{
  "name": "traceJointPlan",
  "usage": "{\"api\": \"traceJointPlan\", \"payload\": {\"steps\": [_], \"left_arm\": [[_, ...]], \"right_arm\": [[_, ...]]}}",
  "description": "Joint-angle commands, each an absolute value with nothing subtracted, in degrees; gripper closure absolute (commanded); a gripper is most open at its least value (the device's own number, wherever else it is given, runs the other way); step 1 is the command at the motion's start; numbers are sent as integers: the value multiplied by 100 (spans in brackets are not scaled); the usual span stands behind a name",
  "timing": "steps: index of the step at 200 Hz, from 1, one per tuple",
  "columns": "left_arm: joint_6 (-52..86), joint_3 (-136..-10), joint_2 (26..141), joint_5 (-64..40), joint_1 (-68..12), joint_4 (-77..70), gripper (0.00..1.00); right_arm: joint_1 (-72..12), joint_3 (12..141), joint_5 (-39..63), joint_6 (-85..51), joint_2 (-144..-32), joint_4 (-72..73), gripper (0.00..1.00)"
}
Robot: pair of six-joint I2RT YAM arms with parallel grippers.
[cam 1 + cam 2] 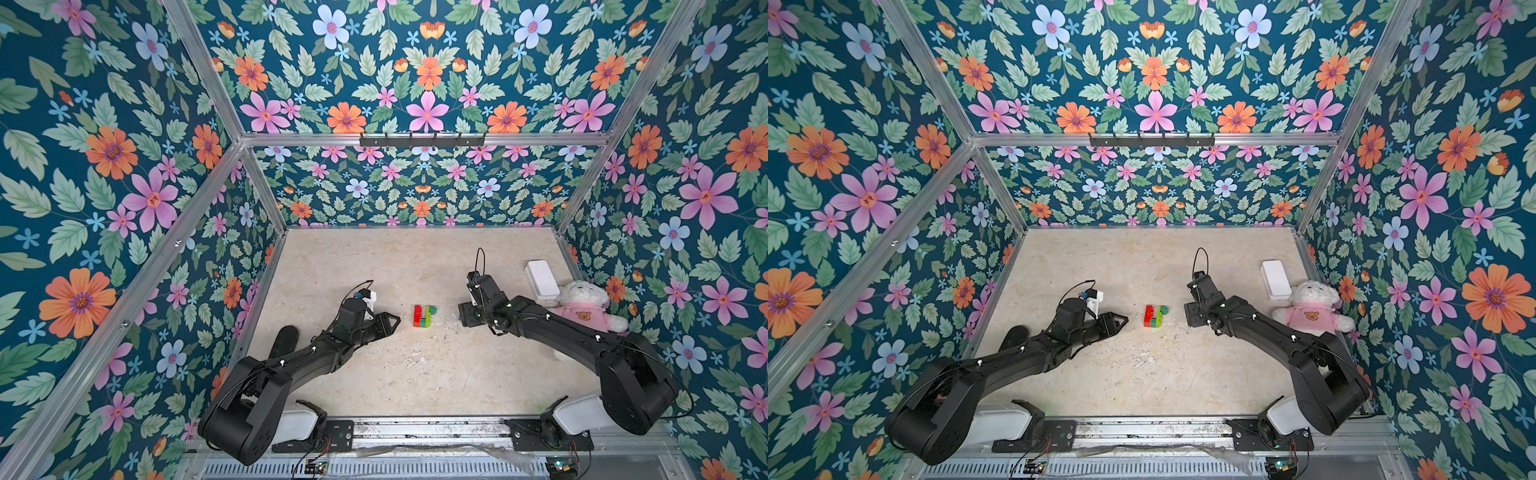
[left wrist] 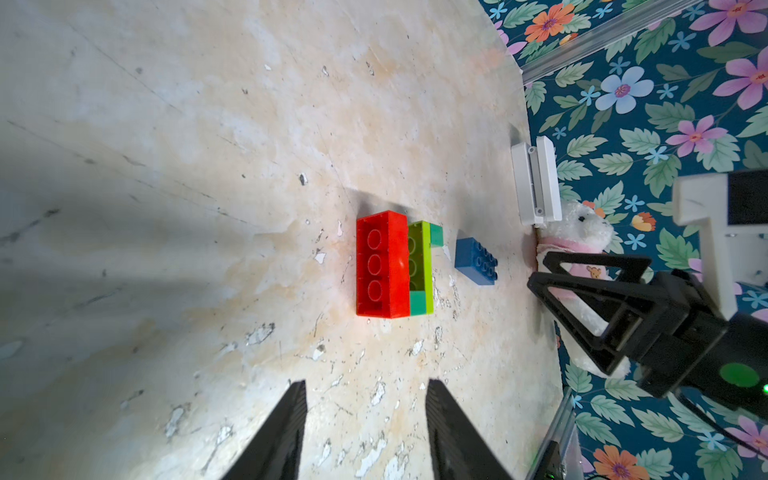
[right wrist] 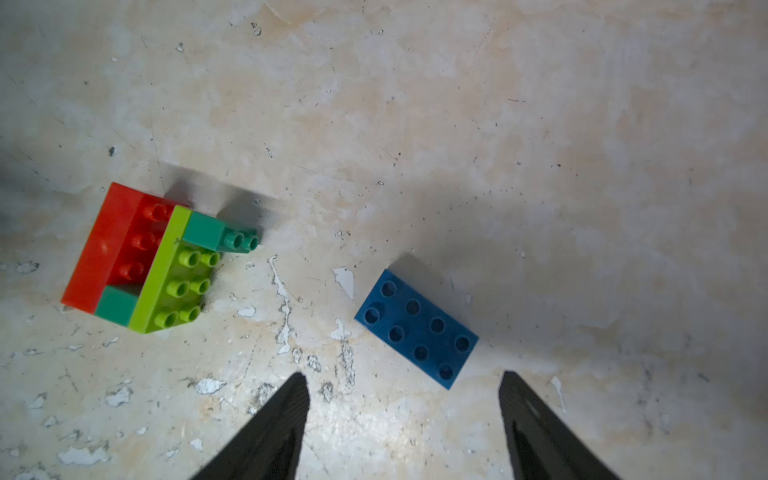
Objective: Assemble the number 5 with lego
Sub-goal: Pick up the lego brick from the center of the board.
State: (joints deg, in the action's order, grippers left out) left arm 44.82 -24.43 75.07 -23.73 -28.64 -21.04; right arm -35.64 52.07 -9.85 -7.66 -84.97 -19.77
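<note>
Right wrist view shows the right pincer (image 3: 404, 374) open near the loose blue brick (image 3: 415, 328). Left pincer (image 2: 365, 380) is open, empty.

A beige, marble-patterned bench (image 1: 415, 257) is enclosed by walls of dark teal floral wallpaper (image 1: 424, 83).
The wallpaper is printed with pink, orange and pale blue flowers among green leaves, and its panels are joined by silver aluminium frame bars (image 1: 291, 139). A black rail of hooks (image 1: 422, 142) is fixed across the back bar. The bench surface is scuffed and chipped white in places, and soft shadows are cast on it. Its near edge is bordered by a slotted metal strip (image 1: 415, 469).
</note>
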Motion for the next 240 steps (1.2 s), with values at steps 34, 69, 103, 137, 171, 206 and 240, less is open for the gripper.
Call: {"api": "traceJointPlan", "payload": {"steps": [34,69,103,137,171,206,240], "left_arm": [[4457,-2329,7441,-2320,-2866,-2162,50],[4367,-2276,7292,-2237,-2844,-2018,50],[4351,-2258,7277,-2255,-2812,-2046,50],[4351,-2224,7319,-2284,-2771,-2074,50],[4398,-2208,7382,-2324,-2751,-2177,50],[4438,-2177,7409,-2347,-2738,-2228,50],[4423,-2168,7397,-2347,-2725,-2229,50]], "right_arm": [[-3564,6045,-950,277,-9218,-2774,26],[-3546,6431,-996,472,-9699,-3116,27],[-3481,6392,-928,562,-9947,-3138,28],[-3412,6228,-936,563,-9961,-3004,29],[-3371,6262,-1035,572,-10147,-2971,30],[-3366,6285,-989,594,-10222,-2911,33],[-3355,6219,-807,521,-10259,-2897,41]]}}
